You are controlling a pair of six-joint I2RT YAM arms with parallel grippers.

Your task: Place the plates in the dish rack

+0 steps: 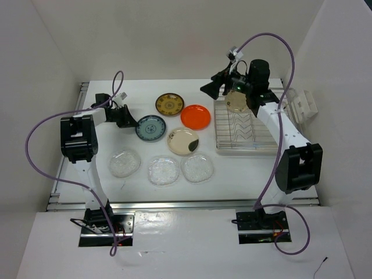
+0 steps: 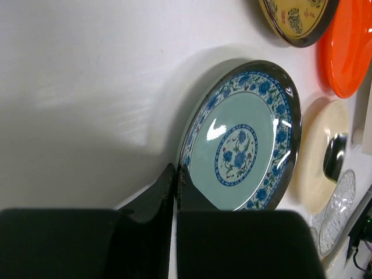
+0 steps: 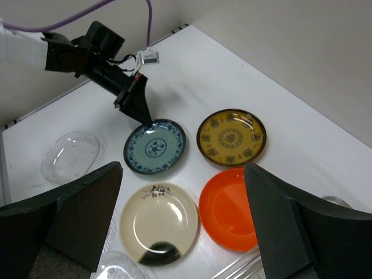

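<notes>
My left gripper (image 1: 129,120) (image 2: 175,170) is shut on the near-left rim of the teal patterned plate (image 1: 151,128) (image 2: 244,136) (image 3: 154,146), one finger inside the rim and one outside. My right gripper (image 1: 213,88) (image 3: 183,174) hangs open and empty above the plates, left of the dish rack (image 1: 247,136). A tan plate (image 1: 236,102) stands upright in the rack. Flat on the table lie the brown and gold plate (image 1: 169,104) (image 3: 231,137), the orange plate (image 1: 195,117) (image 3: 229,208) and the cream plate with a dark patch (image 1: 183,142) (image 3: 158,224).
Three clear glass plates (image 1: 125,163) (image 1: 163,170) (image 1: 197,168) lie in a row nearer the arm bases. A white holder (image 1: 303,103) sits right of the rack. White walls close in the table at the back and sides.
</notes>
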